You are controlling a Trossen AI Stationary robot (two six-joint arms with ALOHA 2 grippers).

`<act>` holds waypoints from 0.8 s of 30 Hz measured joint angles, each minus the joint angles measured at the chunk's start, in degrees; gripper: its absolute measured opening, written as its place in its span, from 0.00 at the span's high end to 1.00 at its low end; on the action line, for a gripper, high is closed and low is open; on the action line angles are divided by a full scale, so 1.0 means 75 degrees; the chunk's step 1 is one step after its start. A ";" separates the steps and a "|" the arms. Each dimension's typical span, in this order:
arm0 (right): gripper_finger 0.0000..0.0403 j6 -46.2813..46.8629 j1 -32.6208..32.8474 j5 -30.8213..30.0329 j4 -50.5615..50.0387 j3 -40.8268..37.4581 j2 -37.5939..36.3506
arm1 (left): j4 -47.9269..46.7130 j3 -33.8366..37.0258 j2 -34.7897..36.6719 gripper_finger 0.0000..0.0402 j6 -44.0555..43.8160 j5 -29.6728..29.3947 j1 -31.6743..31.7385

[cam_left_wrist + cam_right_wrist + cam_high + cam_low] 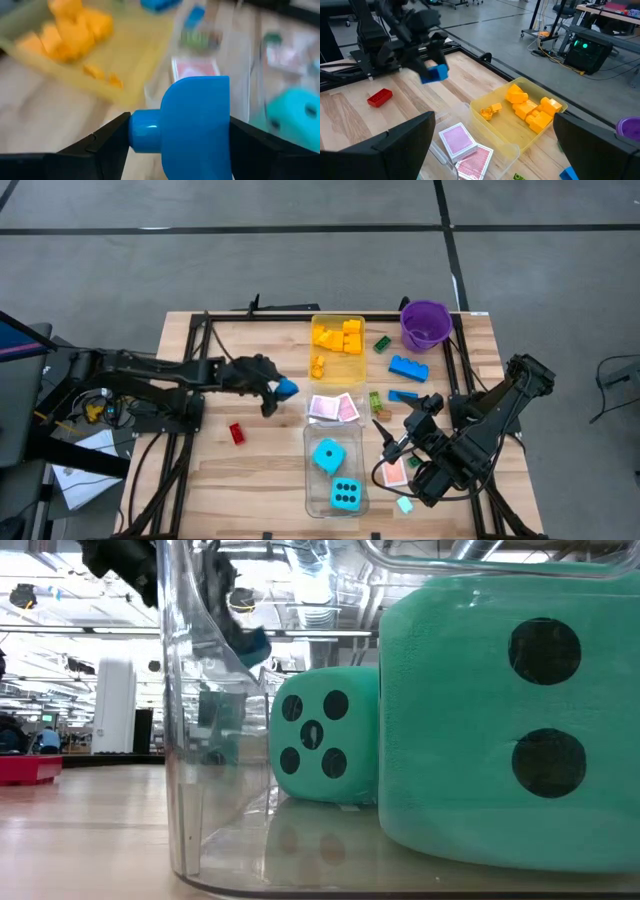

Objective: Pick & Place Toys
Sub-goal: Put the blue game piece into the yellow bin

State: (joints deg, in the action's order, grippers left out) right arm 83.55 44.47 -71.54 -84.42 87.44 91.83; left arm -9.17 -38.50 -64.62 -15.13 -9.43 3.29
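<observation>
On the left of the wooden table [260, 470], the left arm reaches in from its mount toward the middle. Its left gripper [275, 395] is closed on a blue piece [287, 389], which the left wrist view shows pinched between the two dark fingers [100, 142]; the right wrist view shows it held clear above the boards. Below and left of it, a red brick [237, 433] lies alone on the wood.

In the middle, a yellow tray [340, 320] at the far side holds a heap of yellow bricks [338, 336], with a small orange piece [318, 365] near its front edge. Just in front of that tray lie two pink playing cards [333, 408], overlapping. Nearer the front edge, a clear tray [312, 480] holds two cyan dice [337, 475] with black dots, one behind the other; the low view looks through the tray wall at both.

Right of the yellow tray sit a green brick [382, 343], a purple bucket [425, 325] at the far right corner, and a blue brick [408, 367] in front of the bucket. A smaller blue piece and another green one lie just in front of that.

The right gripper [392, 438] hovers over the right front part of the table with its fingers spread wide and nothing between them. A pink card [394, 472] lies under the arm, and a pale green piece [405, 504] sits near the front edge.
</observation>
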 joint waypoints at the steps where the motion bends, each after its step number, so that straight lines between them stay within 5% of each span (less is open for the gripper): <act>1: 0.01 0.0000 0.0001 0.0000 0.0001 0.0000 0.0000 | 0.0133 0.0000 0.0071 0.34 0.0021 -0.0006 0.0044; 15: 0.01 0.0002 0.0000 -0.0001 0.0000 0.0000 0.0000 | 0.2687 -0.0040 -0.0617 0.34 0.0617 0.0724 0.0972; 24: 0.01 0.0003 0.0000 -0.0007 -0.0023 0.0000 0.0000 | 0.2121 -0.1669 -0.2478 0.34 0.1221 0.1608 0.1716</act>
State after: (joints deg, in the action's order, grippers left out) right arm 83.57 44.47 -71.59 -84.60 87.44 91.83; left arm 6.74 -51.02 -83.20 -5.97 2.63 16.16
